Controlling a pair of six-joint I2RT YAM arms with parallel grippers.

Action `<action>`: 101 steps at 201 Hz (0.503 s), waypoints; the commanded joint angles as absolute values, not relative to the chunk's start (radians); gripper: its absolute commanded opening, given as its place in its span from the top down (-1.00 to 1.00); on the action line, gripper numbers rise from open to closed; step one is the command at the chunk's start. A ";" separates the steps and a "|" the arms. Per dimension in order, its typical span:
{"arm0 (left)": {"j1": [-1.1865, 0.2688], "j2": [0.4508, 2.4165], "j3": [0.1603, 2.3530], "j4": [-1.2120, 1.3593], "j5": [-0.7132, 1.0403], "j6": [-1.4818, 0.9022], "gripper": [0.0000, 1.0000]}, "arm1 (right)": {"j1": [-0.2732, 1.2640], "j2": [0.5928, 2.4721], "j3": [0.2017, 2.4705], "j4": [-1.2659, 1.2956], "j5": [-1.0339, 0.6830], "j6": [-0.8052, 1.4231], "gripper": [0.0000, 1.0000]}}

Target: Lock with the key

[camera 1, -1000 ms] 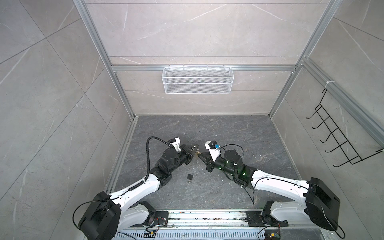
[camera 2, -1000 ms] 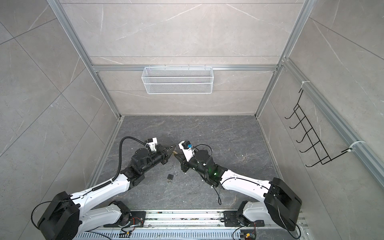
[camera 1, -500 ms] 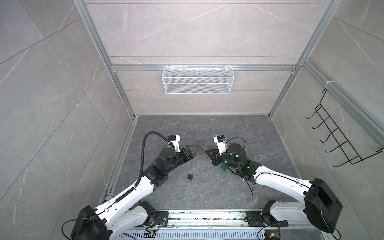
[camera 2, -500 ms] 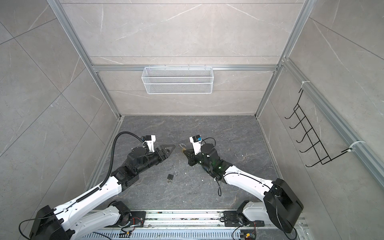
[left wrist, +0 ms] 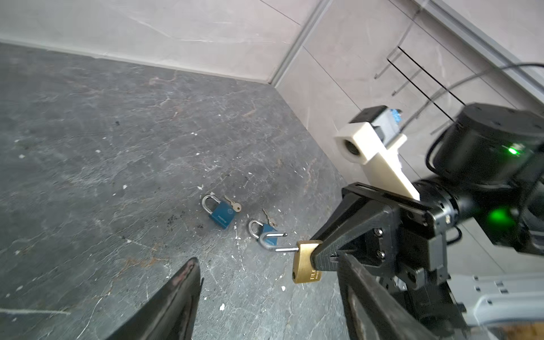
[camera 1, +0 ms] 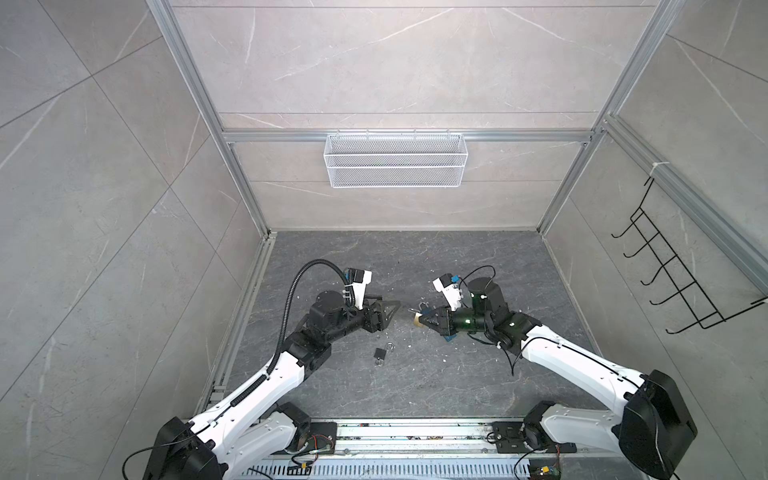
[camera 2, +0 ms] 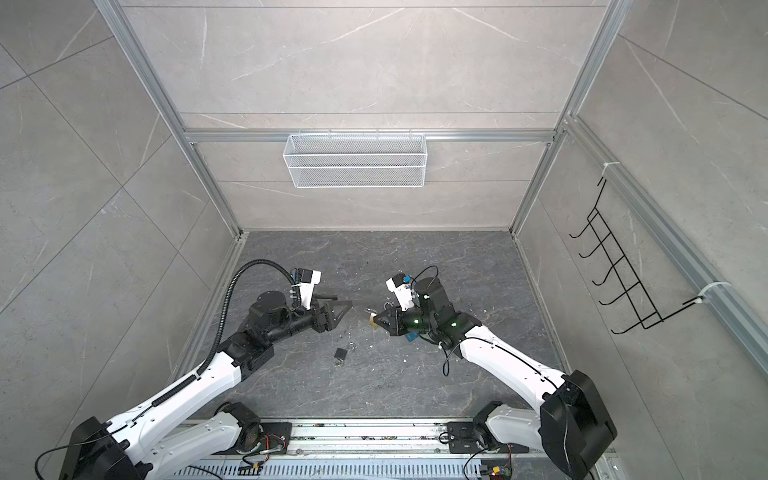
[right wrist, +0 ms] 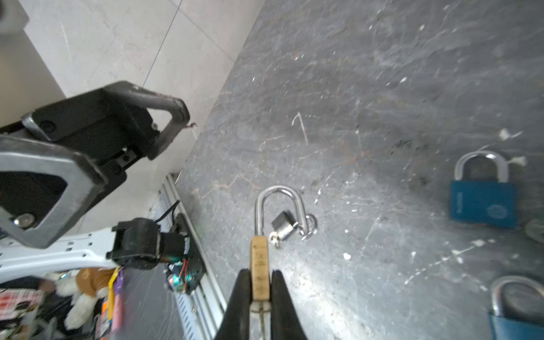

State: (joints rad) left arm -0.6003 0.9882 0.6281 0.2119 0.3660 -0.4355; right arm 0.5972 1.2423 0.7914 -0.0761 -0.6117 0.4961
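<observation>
My right gripper [camera 1: 423, 321] [right wrist: 260, 275] is shut on a brass padlock [camera 1: 417, 319] [camera 2: 372, 321] [left wrist: 307, 263] [right wrist: 259, 259], held above the dark floor. Its steel shackle [right wrist: 278, 194] [left wrist: 272, 241] stands open, one leg free of the body. A key's [right wrist: 260, 312] metal head shows under the lock body, between the fingers. My left gripper [camera 1: 392, 309] [camera 2: 347, 307] [left wrist: 266, 262] hangs open and empty a short way left of the padlock, apart from it.
A small black padlock [camera 1: 379, 354] [right wrist: 284, 225] lies on the floor below the grippers. Two blue padlocks [left wrist: 222, 216] [left wrist: 269, 232] with keys lie near the right arm. A white wire basket [camera 1: 395, 160] hangs on the back wall, a black hook rack [camera 1: 681, 282] on the right wall.
The two grippers were close together at the middle. My left gripper has opened and stayed about where it was. The right gripper has pulled right with the padlock.
</observation>
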 commanded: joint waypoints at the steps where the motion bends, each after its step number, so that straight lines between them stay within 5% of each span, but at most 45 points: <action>1: -0.600 1.000 0.624 0.321 0.522 -0.318 -0.50 | 0.591 1.255 0.827 -0.136 -0.768 0.503 1.00; 101: -0.598 1.124 0.604 0.471 0.741 -0.385 -0.33 | 0.567 1.267 0.799 0.018 -0.899 0.585 1.00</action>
